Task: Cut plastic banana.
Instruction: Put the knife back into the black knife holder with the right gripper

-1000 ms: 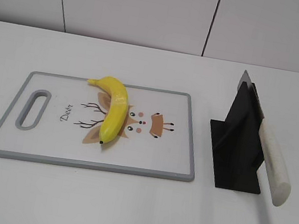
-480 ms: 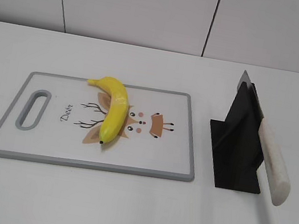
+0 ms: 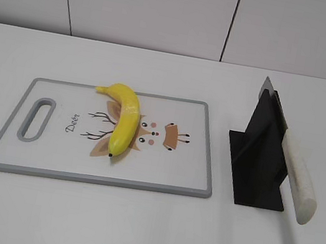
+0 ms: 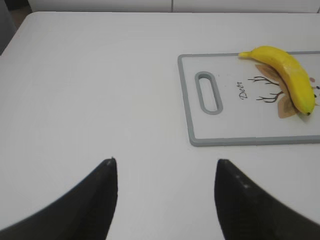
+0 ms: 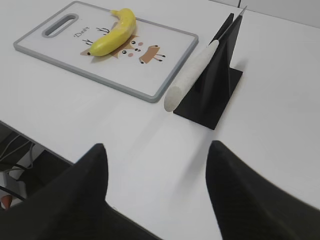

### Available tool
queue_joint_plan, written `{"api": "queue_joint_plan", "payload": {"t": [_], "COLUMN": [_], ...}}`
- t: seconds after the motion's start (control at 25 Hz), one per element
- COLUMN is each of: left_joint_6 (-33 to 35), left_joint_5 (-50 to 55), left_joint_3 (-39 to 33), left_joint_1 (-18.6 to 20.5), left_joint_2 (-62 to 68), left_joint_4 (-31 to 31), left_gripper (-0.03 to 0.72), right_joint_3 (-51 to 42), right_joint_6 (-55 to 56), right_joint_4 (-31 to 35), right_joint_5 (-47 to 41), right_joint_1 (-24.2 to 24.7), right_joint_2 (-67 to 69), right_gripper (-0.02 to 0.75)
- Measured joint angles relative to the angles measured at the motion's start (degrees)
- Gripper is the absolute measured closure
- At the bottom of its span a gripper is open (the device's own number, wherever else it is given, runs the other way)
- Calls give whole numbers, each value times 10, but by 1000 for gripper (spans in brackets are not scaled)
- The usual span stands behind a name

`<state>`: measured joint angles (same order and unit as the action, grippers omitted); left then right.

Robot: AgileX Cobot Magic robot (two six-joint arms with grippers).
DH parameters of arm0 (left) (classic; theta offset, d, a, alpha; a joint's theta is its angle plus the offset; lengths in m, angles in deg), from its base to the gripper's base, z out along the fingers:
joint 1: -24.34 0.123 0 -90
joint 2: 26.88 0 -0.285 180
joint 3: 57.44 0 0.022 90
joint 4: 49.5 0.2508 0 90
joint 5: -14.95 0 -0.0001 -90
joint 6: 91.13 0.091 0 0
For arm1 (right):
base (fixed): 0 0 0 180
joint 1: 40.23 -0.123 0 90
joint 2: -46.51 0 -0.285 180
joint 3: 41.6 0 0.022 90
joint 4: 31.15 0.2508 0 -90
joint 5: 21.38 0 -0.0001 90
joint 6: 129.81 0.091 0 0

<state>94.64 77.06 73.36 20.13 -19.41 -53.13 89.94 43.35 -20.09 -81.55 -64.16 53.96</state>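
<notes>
Banana (image 3: 123,123) lay uncut on cutting board (image 3: 190,184), across the deer print, stem toward 11 o'clock. Knife (image 3: 296,174) sat slotted in black stand (image 3: 258,158) at 3 o'clock of the board. Left gripper (image 4: 165,172) and right gripper (image 5: 156,160) hovered over tabletop (image 3: 131,230), jaws spread, holding nothing.

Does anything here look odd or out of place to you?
Nothing stands out. The plastic banana lies whole on the cutting board, and the knife leans slanted in its black stand, handle jutting out. That tilt looks deliberate, not a spill.
</notes>
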Motion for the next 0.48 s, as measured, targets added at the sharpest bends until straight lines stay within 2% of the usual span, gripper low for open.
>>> {"api": "queue_joint_plan", "payload": {"t": [0.16,0.48], "left_joint_6": [0,0], "left_joint_5": [0,0], "left_joint_3": [0,0], "left_joint_1": [25,28], "left_joint_2": [0,0], "left_joint_4": [0,0], "left_gripper": [108,108], "right_joint_3": [0,-1], "right_joint_6": [0,0], "right_joint_4": [0,0], "right_joint_5": [0,0], "right_joint_1": [0,3], "right_joint_2": [0,0], "right_gripper": [262,262]}}
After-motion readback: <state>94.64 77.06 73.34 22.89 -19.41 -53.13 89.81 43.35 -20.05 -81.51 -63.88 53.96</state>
